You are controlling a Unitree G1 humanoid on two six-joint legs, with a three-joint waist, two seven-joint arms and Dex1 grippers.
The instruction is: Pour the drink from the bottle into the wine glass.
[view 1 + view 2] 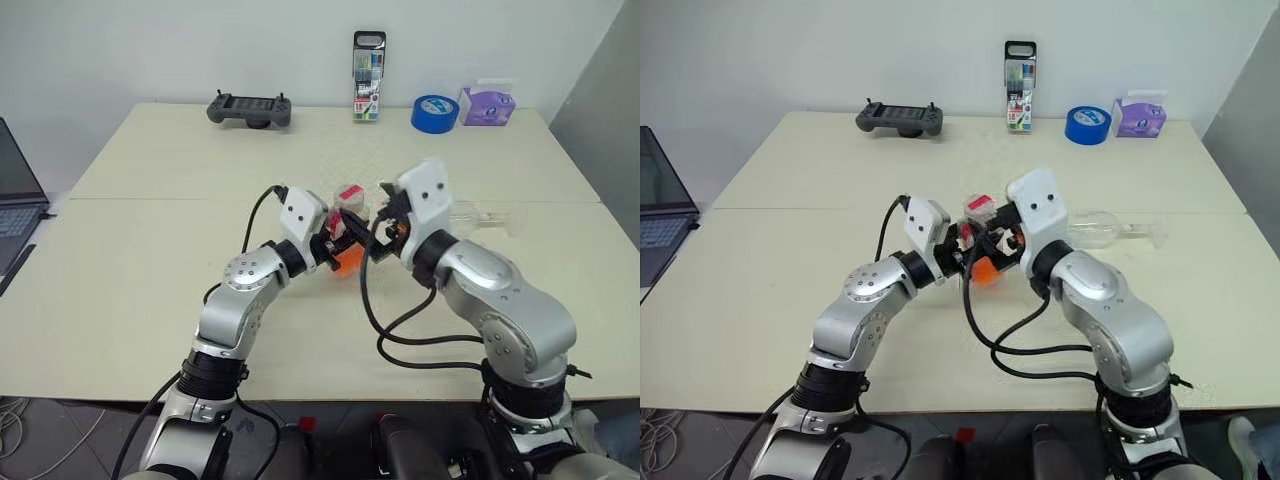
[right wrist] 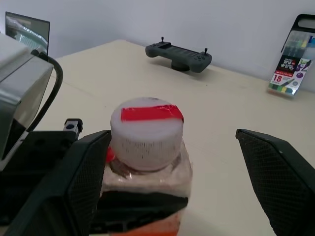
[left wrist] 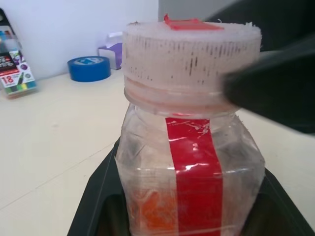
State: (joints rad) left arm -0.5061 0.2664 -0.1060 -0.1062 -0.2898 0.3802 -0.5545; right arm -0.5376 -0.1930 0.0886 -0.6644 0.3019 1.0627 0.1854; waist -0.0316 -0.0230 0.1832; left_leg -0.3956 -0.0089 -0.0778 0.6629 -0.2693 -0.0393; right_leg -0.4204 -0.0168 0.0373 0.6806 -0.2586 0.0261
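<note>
My left gripper (image 1: 335,246) is shut on the bottle (image 3: 192,162), a small clear plastic one with a red stripe and a white-and-red cap (image 2: 146,125), and holds it upright above the middle of the table. The orange drink (image 1: 347,263) sits low in the bottle. On the right, my right gripper (image 1: 386,226) is open. Its fingers (image 2: 275,177) stand on either side of the cap without gripping it. The wine glass (image 1: 1105,229) lies on its side on the table just right of my right gripper, clear and colourless, its foot pointing right.
Along the table's far edge stand a dark game controller (image 1: 250,108), a tall marker case (image 1: 367,75), a blue tape roll (image 1: 435,112) and a purple tissue box (image 1: 487,103). A laptop (image 1: 15,200) sits off the left side.
</note>
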